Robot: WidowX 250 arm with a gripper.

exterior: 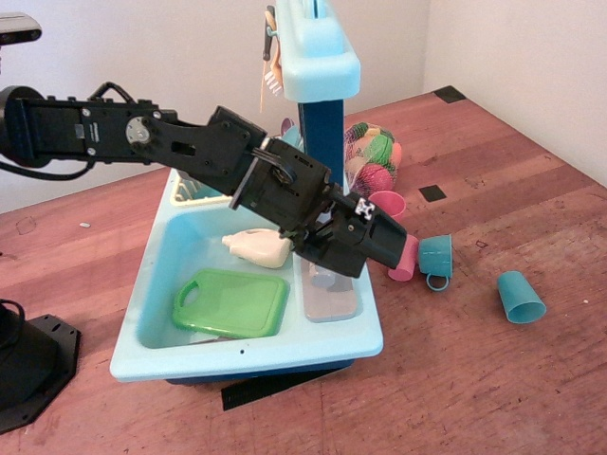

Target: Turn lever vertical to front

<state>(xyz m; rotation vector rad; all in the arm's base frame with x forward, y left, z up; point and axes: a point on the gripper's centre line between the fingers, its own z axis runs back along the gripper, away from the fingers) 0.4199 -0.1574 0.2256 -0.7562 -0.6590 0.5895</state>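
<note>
Over the right side of the pale blue plastic toy sink my black claw hangs low, angled down above the clear rectangular tray. My own body hides my fingers and the grey lever, so I cannot tell my grip. Beside me lie a green cutting board and a cream plastic bottle.

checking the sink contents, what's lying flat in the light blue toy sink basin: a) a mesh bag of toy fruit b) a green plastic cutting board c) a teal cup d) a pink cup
b: the green plastic cutting board lies flat in the light blue toy sink basin, while the cups and the mesh bag sit outside it on the wooden table.
</note>
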